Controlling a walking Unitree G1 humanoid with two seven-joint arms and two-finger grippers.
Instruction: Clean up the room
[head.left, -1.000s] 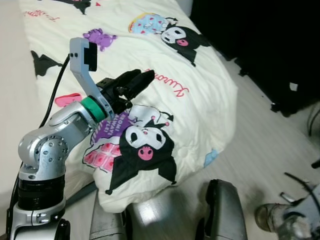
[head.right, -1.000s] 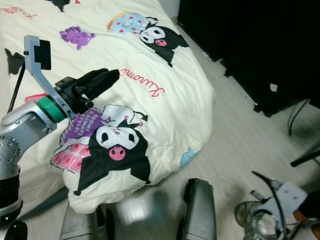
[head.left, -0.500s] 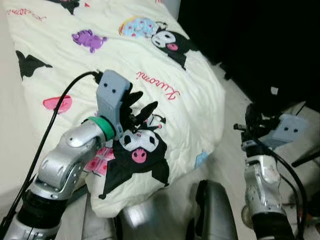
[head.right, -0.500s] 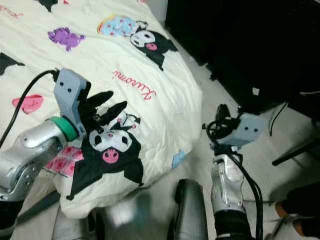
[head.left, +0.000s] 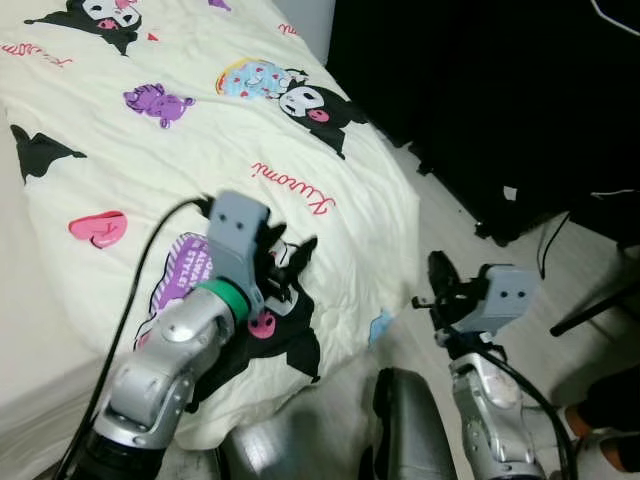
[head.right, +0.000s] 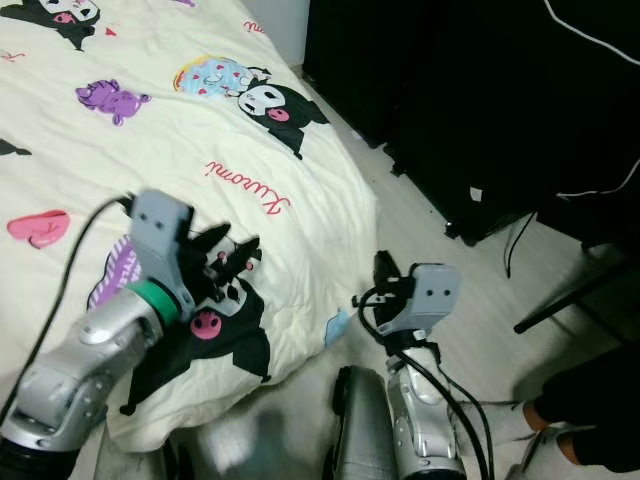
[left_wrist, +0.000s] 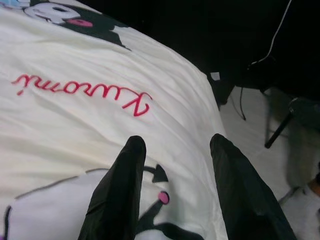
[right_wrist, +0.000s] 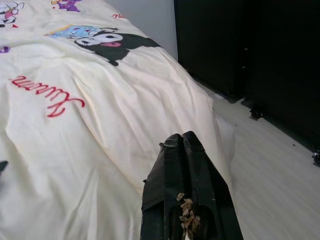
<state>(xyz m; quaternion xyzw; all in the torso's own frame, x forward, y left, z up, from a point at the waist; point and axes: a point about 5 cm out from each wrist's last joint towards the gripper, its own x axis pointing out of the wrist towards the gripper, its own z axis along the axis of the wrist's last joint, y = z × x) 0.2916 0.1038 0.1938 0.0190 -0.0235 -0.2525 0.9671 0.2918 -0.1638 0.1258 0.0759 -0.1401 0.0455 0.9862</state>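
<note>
Over the duvet (head.left: 200, 130), left end effector (left_wrist: 177, 150) spread.

The left arm is reaching forward and up from the lower left, its silver forearm bending at the elbow and a green ring sitting at the wrist under the grey camera mount. The left claw (head.left: 285, 265) is pointing ahead with its two black fingers (left_wrist: 117, 195) spread apart. The right arm is rising upright at the lower right, wrist camera on top. The right claw (right_wrist: 187, 180) is holding its fingers pressed together, tips touching.
</note>
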